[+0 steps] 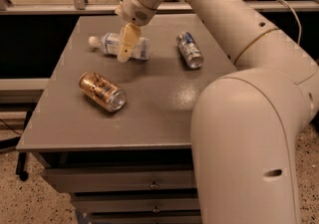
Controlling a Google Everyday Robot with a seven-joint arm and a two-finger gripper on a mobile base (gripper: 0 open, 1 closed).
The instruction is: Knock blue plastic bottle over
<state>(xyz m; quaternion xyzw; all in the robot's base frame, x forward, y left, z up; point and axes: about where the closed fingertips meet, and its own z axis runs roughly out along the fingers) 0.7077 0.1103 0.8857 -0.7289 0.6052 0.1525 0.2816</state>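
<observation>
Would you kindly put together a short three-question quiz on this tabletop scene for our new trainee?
1. True or false: the blue plastic bottle stands upright on the grey table.
2. Which lies nearest the table's front edge? A) the gold can B) the blue-silver can C) the bottle
3. Fill in the blank: the gripper hangs over the bottle's ____ (cap or body).

Key
1. False: it lies on its side.
2. A.
3. Body: the white cap shows clear of the gripper.
</observation>
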